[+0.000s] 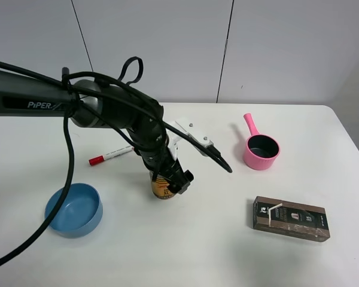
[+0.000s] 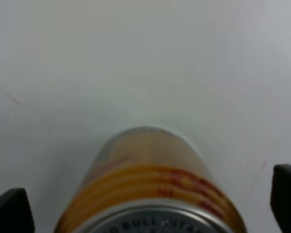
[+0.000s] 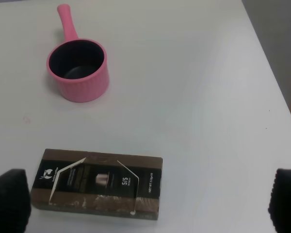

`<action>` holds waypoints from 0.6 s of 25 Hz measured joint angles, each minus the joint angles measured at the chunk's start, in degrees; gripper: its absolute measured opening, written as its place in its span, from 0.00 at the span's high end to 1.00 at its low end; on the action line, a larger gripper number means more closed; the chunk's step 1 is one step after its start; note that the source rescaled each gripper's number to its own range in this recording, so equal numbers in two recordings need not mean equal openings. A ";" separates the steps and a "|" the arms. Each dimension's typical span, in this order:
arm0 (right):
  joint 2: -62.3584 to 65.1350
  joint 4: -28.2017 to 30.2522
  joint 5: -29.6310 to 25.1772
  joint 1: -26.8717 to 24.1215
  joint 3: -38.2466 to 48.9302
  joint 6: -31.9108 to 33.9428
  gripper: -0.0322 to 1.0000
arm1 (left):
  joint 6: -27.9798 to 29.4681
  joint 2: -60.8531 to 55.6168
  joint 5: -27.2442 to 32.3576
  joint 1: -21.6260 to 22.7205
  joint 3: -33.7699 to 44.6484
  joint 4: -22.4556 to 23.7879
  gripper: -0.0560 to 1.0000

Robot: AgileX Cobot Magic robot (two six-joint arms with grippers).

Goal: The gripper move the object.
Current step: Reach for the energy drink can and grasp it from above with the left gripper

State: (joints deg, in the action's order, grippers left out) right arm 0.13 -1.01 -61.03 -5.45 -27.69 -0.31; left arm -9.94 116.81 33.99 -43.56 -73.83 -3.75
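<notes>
1. The can [image 1: 161, 190] stands upright on the counter [image 1: 227, 257], near its middle in the high view. From the can, the marker [image 1: 110, 155] lies at 10 o'clock, the blue bowl [image 1: 73, 209] at 8, the pink saucepan [image 1: 262, 149] at 2, and the brown carton [image 1: 291, 218] between 3 and 4.
2. My left gripper [image 1: 170, 178] is down over the can. In its wrist view it is spread, with one of the fingertips [image 2: 9, 213] on each side of the can [image 2: 150, 179] and bare counter showing in both gaps, so I judge nothing is pinched yet.
3. The step in hand looks like closing on the can. It sits roughly centred between the fingers, so I would close slowly and evenly to keep one finger from nudging it sideways first.
4. A thin can wall dents easily. I would squeeze only until it stops slipping.
5. I would then lift straight up before travelling, so the base does not drag and tip the can.
6. My right gripper [image 3: 148, 201] is spread and holds nothing. It hangs off to the near side of the carton [image 3: 97, 184], well clear of the can, and I would leave it parked there.
</notes>
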 joint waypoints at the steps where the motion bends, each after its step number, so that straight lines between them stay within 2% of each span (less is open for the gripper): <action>1: 0.00 0.00 0.00 0.00 0.00 0.00 0.00 | 0.00 0.28 -0.16 0.00 0.00 -0.05 0.00; 7: 0.00 0.00 0.00 0.00 0.00 0.00 0.00 | 0.00 1.00 -0.39 0.00 -0.01 -0.23 0.00; 8: 0.00 0.00 0.00 0.00 0.00 0.00 0.00 | 0.00 1.00 -0.39 0.00 -0.06 -0.23 0.03; 9: 0.00 0.00 0.00 0.00 0.00 0.00 0.00 | 0.00 1.00 -0.39 0.00 -0.12 -0.23 0.11; 10: 0.00 0.00 0.00 0.00 0.00 0.00 0.00 | 0.00 1.00 -0.39 0.00 -0.12 -0.23 0.28; 11: 0.00 0.00 0.00 0.00 0.00 0.00 0.00 | 0.00 1.00 -0.39 0.00 -0.12 -0.23 0.52; 12: 0.00 0.00 0.00 0.00 0.00 0.00 0.00 | 0.00 1.00 -0.39 0.00 -0.12 -0.23 0.81; 13: 0.00 0.00 0.00 0.00 0.00 0.00 0.00 | 0.00 1.00 -0.39 0.00 -0.12 -0.14 0.95; 15: 0.00 0.00 0.00 0.00 0.00 0.00 0.00 | 0.00 1.00 -0.39 0.00 -0.12 -0.14 0.92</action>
State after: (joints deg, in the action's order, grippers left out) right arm 0.13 -1.01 -61.03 -5.45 -27.69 -0.31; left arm -9.94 117.80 33.60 -43.56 -73.95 -3.89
